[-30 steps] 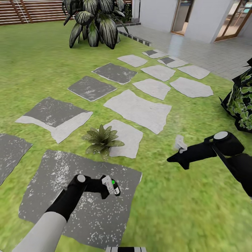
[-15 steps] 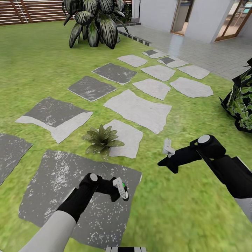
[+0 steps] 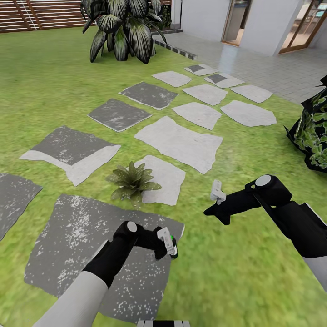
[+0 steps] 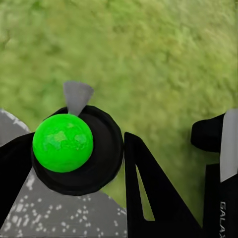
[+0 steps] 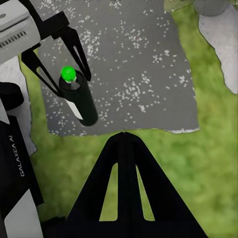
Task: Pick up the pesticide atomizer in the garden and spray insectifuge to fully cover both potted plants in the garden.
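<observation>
The pesticide atomizer is a slim dark bottle with a white label and a bright green ball on its top. My left gripper is shut on it over the right edge of a speckled grey paving slab. In the right wrist view the atomizer stands between the left gripper's black fingers. The left wrist view looks down on the atomizer's green top. One potted plant, a low rosette of pointed leaves, sits on the lawn just beyond the slab. My right gripper hovers shut and empty to the right over grass.
Grey stepping stones run across the lawn toward a tiled terrace. A big palm stands at the back by a wooden slat fence. A dark leafy shrub is at the right edge.
My left arm has carried the atomizer to the right, toward the slab's right edge. The right arm swung left and slightly lower, then stayed almost still. The camera has not moved.
</observation>
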Controlling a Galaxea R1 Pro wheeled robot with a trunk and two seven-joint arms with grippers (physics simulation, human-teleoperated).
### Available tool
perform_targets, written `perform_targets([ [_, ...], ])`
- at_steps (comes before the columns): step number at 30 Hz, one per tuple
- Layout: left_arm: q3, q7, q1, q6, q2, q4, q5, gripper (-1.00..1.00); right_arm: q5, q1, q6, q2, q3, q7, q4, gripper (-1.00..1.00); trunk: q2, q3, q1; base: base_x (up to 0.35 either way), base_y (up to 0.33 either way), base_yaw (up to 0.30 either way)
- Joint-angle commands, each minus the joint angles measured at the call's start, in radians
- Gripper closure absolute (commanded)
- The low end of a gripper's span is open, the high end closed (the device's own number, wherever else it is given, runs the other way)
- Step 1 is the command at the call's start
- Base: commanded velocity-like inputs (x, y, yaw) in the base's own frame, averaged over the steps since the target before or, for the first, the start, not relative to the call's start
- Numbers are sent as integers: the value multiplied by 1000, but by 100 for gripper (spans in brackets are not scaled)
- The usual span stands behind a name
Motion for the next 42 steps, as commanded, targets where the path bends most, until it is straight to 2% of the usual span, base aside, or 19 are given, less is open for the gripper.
perform_targets([
  [1,0,-5,0,12,-1,-8,-2,100,9,-1,7,0,1,9,-1,100,0,-1,0,0,0,0],
  [9,0,-6,-1,48,-9,-70,1,100,11,0,-9,1,1,8,1,100,0,-1,0,0,0,0],
  [13,-1,-7,-1,51,-24,-88,2,100,11,0,-11,4,1,8,2,100,0,-1,0,0,0,0],
  [20,-3,-7,-1,64,-32,-99,3,100,11,0,-11,8,1,8,2,100,0,-1,0,0,0,0],
  [32,-6,-8,6,65,-32,-101,6,100,12,-1,-11,38,1,8,2,100,0,-1,0,0,0,0],
  [34,-17,-8,8,65,-32,-101,7,100,17,-1,-10,44,1,9,2,100,0,-1,0,0,0,0],
  [37,-53,-6,12,64,-32,-101,14,100,25,-1,-10,60,1,10,2,100,0,-1,0,0,0,0],
  [42,-68,-2,13,63,-32,-100,47,100,26,-1,-10,70,1,10,1,100,0,-1,0,0,0,0],
])
